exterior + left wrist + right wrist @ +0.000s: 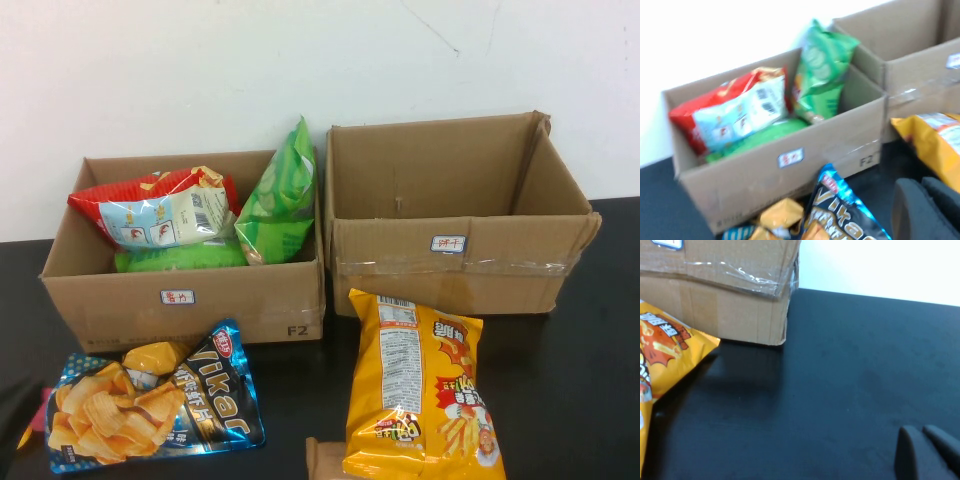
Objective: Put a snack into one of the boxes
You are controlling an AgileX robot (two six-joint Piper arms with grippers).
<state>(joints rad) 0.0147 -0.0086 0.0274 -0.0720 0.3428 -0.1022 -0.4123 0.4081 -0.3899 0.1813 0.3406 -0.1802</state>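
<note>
The left box (120, 290) holds a red-and-white bag (160, 210) and green bags (280, 200). The right box (460, 270) looks empty. On the black table in front lie a blue chips bag (190, 405) with a small yellow snack (155, 355) on it, and an orange bag (420, 390). Only my left gripper shows in the high view. My left gripper (921, 187) is shut and empty, well above the table, at the far left edge of the high view. My right gripper (920, 431) is shut and empty over bare table, to the right of the right box (725, 285).
A tan scrap (322, 458) lies at the front edge beside the orange bag. A pink and yellow object (35, 418) pokes out at the far left. A white wall stands behind the boxes. Bare black table (865, 365) stretches to the right of the right box.
</note>
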